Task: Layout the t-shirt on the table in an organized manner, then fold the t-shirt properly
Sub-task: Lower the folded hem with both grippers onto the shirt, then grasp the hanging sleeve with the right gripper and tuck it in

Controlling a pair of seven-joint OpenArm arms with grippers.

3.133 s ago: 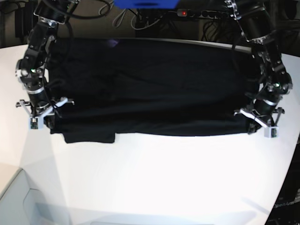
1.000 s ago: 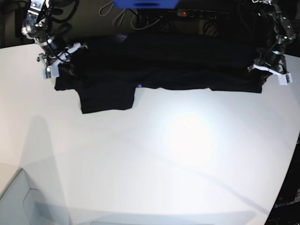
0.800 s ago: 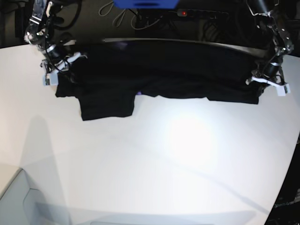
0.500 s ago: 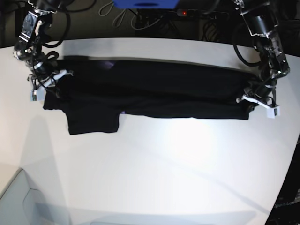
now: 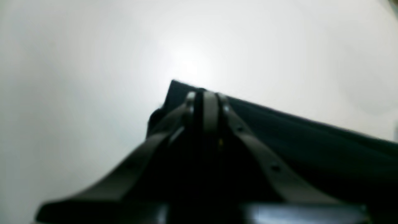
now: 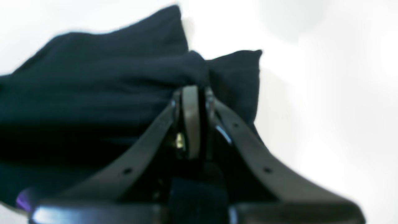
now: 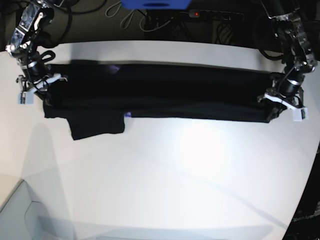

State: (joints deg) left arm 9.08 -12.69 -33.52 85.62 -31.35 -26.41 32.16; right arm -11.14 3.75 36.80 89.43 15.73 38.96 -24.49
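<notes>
The black t-shirt (image 7: 165, 92) is stretched into a long, narrow band across the far half of the white table (image 7: 175, 175). One sleeve (image 7: 97, 125) sticks out toward me at its left end. My right gripper (image 7: 34, 91) is shut on the shirt's left end. The right wrist view shows bunched cloth (image 6: 99, 90) pinched at the gripper (image 6: 191, 93). My left gripper (image 7: 282, 107) is shut on the right end. In the left wrist view the gripper (image 5: 205, 96) clamps a corner of cloth (image 5: 311, 146) low over the table (image 5: 93, 62). A purple speck of print (image 7: 128, 115) peeks out.
Beyond the table's far edge lie a power strip with a red light (image 7: 196, 14), cables and a blue object (image 7: 155, 4). A pale grey panel (image 7: 20, 215) sits at the front left corner. The table's edge curves away at the right (image 7: 306, 190).
Both grippers have moved apart and slightly back, pulling the shirt tauter into a straighter, longer band. Over the last second it came from the far edge toward the table's middle.
</notes>
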